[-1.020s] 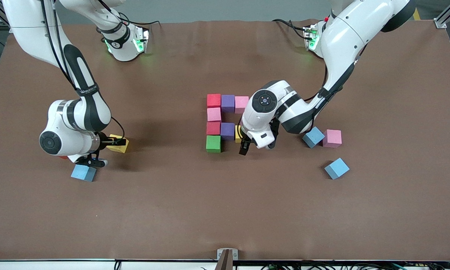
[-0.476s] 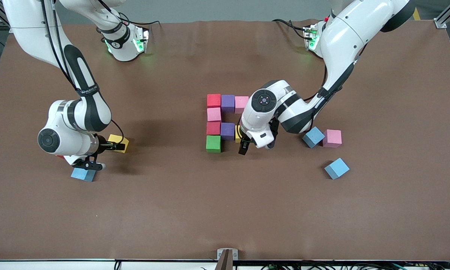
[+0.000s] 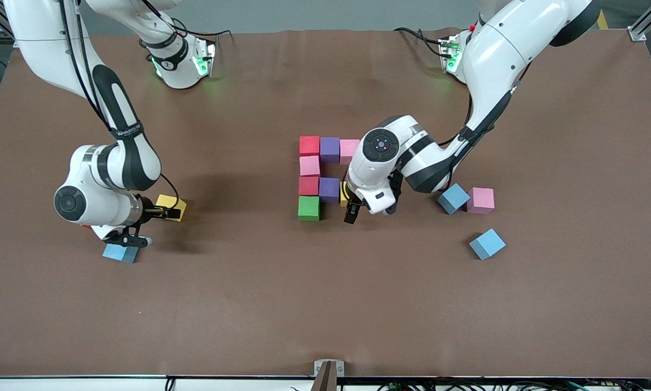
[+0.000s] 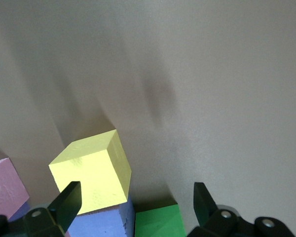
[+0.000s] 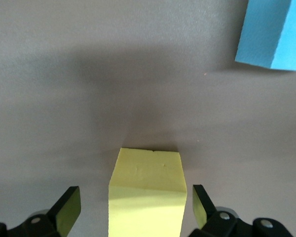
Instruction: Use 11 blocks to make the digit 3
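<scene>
Two matte yellow cubes [image 4: 91, 177] [image 5: 147, 192] sit between spread jaws; edges apparently crisp.

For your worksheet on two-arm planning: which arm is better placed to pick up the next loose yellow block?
The right arm. Its right gripper has open jaws straddling the loose yellow block. The left gripper is busy at the digit's yellow block.

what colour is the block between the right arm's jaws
Yellow block, clearest in the right wrist view, sitting between the open jaws.
</scene>
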Available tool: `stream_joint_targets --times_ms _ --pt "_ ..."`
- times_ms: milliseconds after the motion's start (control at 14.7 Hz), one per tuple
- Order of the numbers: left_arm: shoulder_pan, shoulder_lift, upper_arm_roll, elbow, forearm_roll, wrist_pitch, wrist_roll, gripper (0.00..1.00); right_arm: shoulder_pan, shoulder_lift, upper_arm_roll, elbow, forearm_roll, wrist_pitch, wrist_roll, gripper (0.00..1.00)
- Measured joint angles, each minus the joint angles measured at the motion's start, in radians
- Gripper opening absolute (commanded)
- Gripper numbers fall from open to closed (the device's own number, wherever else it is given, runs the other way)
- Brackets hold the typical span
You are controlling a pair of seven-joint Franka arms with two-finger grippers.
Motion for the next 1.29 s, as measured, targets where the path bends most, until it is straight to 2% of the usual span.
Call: stream_joint_targets --times_ms 680,1291 --pt "-0.012 0.0 0.0 0.0 0.0 0.0 0.0 1.0 0.0 0.026 0.0 -0.002 0.0 0.014 0.0 0.99" --pt "-0.014 0.002 0.0 0.001 0.0 0.0 0.012 1.0 -0.002 0.033 0.0 -0.01 0.0 0.019 0.0 0.71"
